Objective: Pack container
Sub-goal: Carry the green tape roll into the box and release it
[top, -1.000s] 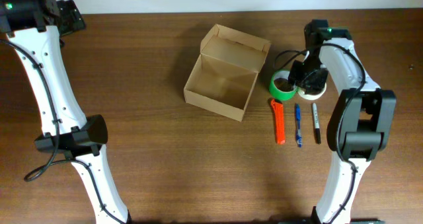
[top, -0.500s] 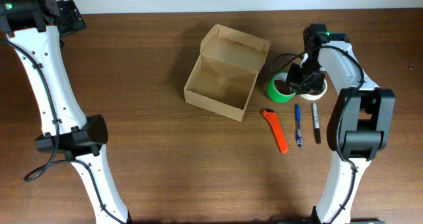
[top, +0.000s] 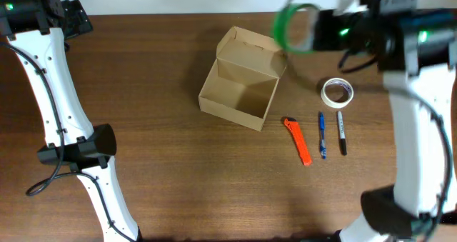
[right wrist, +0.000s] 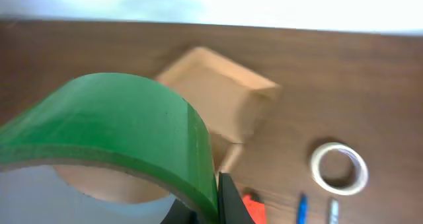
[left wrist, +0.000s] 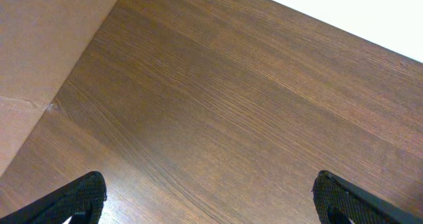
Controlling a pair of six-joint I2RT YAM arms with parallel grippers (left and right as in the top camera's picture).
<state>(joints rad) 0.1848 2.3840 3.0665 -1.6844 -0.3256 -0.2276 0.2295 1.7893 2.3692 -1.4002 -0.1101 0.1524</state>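
The container (top: 243,85) is an open tan cardboard box with its flap lid up at the back, in the middle of the table; it also shows in the right wrist view (right wrist: 218,102). My right gripper (top: 314,29) is shut on a green tape roll (top: 289,26) and holds it high, up and to the right of the box. In the right wrist view the green roll (right wrist: 119,131) fills the foreground, clamped by a black finger (right wrist: 228,201). My left gripper (left wrist: 208,197) is open and empty over bare wood at the far left.
A white tape roll (top: 336,92) lies right of the box. An orange utility knife (top: 297,140), a blue pen (top: 322,135) and a black marker (top: 341,132) lie in front of it. A cardboard surface (left wrist: 39,45) shows at the left wrist view's edge.
My right gripper closed on the green tape roll, lifted it off the table and carried it up and left toward the box. The orange knife shifted earlier. The left arm has not moved.
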